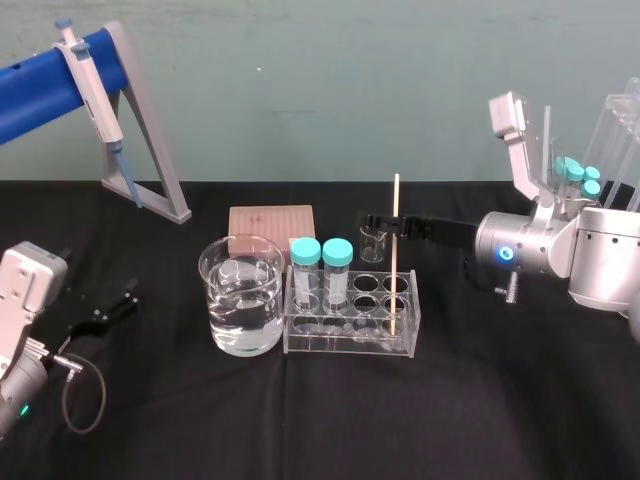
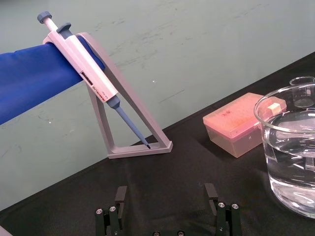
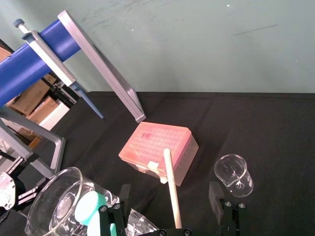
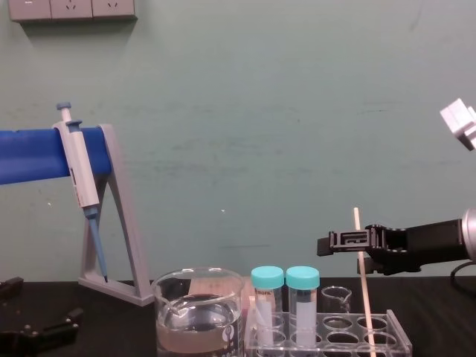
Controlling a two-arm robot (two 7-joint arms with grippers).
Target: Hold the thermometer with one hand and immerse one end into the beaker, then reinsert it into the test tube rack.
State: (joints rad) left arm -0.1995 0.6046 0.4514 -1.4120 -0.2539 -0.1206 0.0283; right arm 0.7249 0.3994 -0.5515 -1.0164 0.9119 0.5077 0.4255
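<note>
Straddling thermometer (image 1: 396,250), right gripper (image 1: 375,222) jaws apart; left gripper (image 2: 166,191) idle; pipette (image 2: 86,69) label illegible.

Table (image 1: 300,430): draped in black cloth.
Wall (image 4: 297,111): pale green, scuffed, rising just behind table.
Sockets (image 4: 71,9): white, on wall high above table's left end.
Boxes (image 3: 30,96): cardboard, beyond table's left edge.

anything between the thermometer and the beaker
Yes: two capped tubes stand in the rack between the thermometer, straddled by the open right gripper, and the beaker. Lifting it higher likely clears them. Left gripper sits idle at left.
</note>
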